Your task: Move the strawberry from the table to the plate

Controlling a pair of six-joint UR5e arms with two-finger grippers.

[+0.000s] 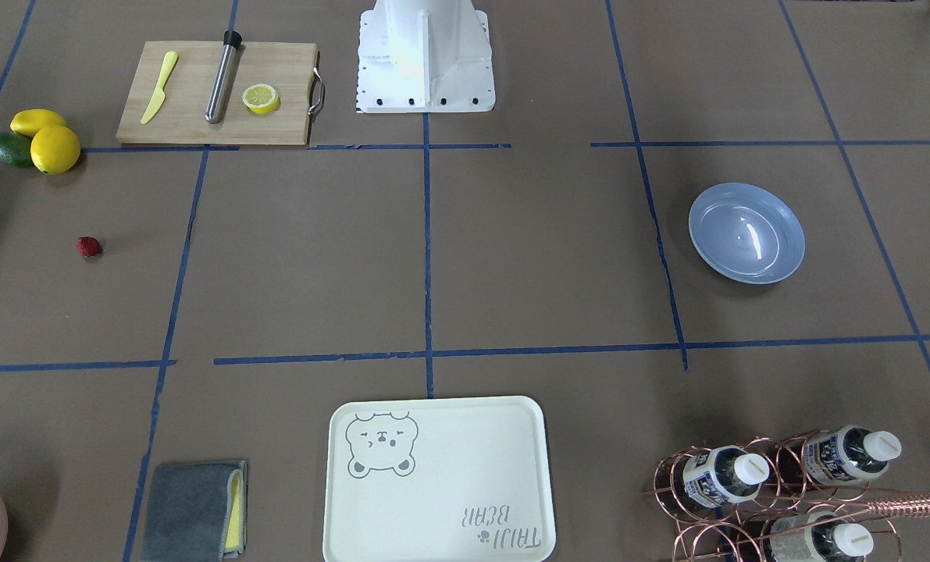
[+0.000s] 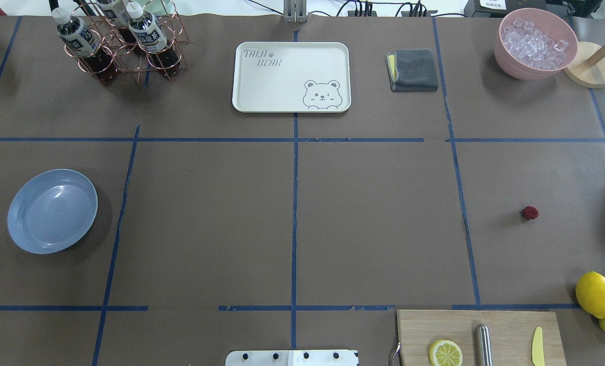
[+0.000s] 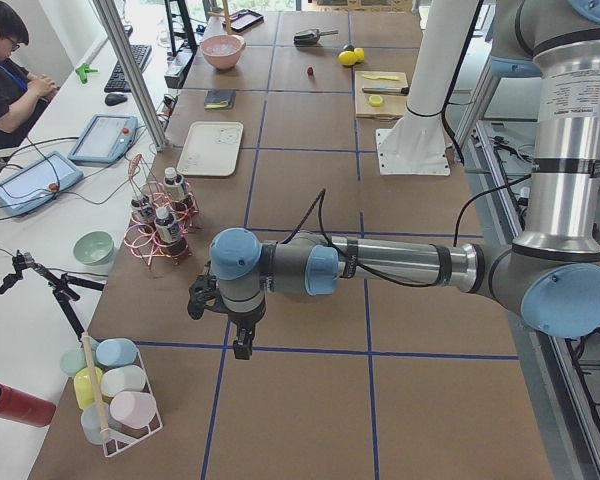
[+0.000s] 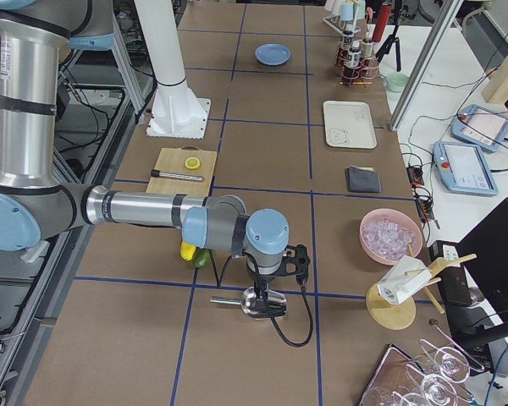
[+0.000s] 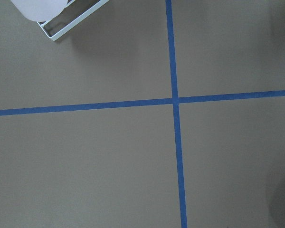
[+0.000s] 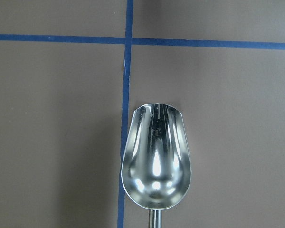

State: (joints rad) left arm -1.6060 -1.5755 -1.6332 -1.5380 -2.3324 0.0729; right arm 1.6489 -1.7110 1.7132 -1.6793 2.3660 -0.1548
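Note:
The strawberry (image 1: 89,247), small and dark red, lies alone on the brown paper table (image 1: 511,257), on the robot's right side (image 2: 530,212). On the opposite side sits the pale blue plate (image 2: 52,211), with nothing in it (image 1: 746,232). Both arms show only in the side views. My left gripper (image 3: 242,345) hangs fingers-down over bare table past the bottle rack. My right gripper (image 4: 269,296) hovers over a metal scoop (image 6: 156,159), a short way from the strawberry. Whether either gripper is open or shut, I cannot tell.
A cutting board (image 1: 216,94) holds a lemon half, a yellow knife and a steel rod. Lemons and an avocado (image 1: 12,148) lie beside it. The bear tray (image 2: 291,76), grey cloth (image 2: 413,70), bottle rack (image 2: 119,43) and ice bowl (image 2: 535,43) line the far edge.

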